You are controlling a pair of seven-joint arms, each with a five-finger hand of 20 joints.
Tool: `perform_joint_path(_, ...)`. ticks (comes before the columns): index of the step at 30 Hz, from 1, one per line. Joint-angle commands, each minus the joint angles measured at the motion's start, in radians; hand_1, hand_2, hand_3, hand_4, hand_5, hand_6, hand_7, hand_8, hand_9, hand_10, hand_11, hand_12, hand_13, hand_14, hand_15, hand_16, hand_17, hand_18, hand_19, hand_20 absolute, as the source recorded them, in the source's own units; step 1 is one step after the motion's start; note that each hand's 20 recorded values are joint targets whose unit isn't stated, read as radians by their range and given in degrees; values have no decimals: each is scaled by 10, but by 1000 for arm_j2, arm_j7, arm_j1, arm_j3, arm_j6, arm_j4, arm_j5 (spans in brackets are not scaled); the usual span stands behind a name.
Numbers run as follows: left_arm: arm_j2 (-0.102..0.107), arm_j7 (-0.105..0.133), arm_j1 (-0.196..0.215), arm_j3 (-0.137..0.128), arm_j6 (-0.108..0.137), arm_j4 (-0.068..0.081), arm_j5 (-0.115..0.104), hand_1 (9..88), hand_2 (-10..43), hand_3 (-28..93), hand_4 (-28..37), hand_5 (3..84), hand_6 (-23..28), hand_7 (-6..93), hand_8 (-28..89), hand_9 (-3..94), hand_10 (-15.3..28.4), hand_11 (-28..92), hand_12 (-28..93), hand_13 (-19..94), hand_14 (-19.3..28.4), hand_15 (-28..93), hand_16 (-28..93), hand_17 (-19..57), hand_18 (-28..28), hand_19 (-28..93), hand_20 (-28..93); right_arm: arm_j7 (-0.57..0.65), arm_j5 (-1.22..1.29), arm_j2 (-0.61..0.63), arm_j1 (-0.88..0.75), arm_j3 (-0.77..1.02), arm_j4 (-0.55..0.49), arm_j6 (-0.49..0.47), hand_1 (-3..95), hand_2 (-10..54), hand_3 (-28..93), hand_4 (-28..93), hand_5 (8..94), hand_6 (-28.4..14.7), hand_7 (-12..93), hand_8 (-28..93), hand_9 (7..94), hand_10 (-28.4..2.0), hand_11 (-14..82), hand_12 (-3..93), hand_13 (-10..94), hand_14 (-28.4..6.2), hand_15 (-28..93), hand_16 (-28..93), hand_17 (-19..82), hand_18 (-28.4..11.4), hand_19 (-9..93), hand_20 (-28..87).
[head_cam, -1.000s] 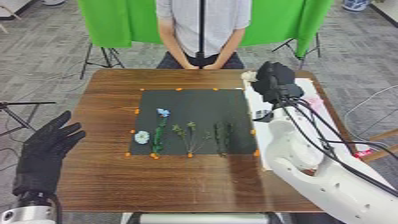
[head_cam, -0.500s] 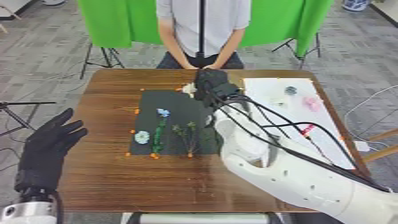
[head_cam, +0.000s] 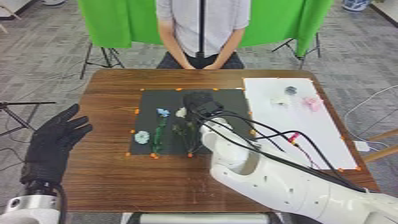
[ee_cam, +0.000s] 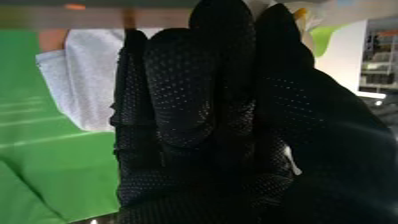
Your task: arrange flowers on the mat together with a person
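Over the middle of the dark mat (head_cam: 226,93) in the head view is my right hand (head_cam: 202,102), its fingers curled round a whitish flower (head_cam: 181,112) that shows at its left side. In the right wrist view, that whitish flower (ee_cam: 305,19), with a bit of yellow, is by the fingertips and thumb of the right hand (ee_cam: 191,95). On the mat lie a blue flower (head_cam: 163,112) on a green stem, a pale blue flower (head_cam: 142,137) and green stems (head_cam: 182,132), partly covered by the right hand and arm. My left hand (head_cam: 53,142) is open at the table's left edge.
To the right of the mat, a white sheet (head_cam: 311,150) holds a grey-blue flower (head_cam: 290,90), a pink flower and a cream flower. Orange marks line the mat. My right arm and its cables cross the mat's right side.
My right hand has moved left from the white sheet to over the mat, carrying the whitish flower. The flowers on the sheet have come into view. My left hand has shifted only slightly.
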Motion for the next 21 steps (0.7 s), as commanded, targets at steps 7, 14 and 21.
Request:
perform_joint_path(7,-6,-22,1,1,-13,9,7,220,61,799,-283,385,91,146,-103,351,200,294,91,236,265,580,-123,-95,213,516,99,32,-68,4,23,-52,-27,-93,512,-95,667,-283,724,15,167,-15,838,-78,249,350,765,-55,620,187,336,-164,866,-69)
perform_joint_path(14,-10,-21,4,2,-9,6,9,221,61,798,-283,386,91,146,-103,351,200,294,91,236,265,581,-122,-96,213,517,100,23,-71,8,23,-49,-49,-97,434,-95,709,-283,654,1,152,-118,752,-119,358,229,726,-72,645,175,315,-174,854,-60)
perform_joint_path(21,-12,-19,9,1,-4,5,9,221,61,799,-283,387,92,145,-103,351,200,294,90,235,264,581,-123,-96,214,517,100,20,-66,7,21,-28,-69,-153,416,-95,711,-282,629,-10,140,-116,730,-131,371,209,712,-81,654,172,307,-183,851,-56)
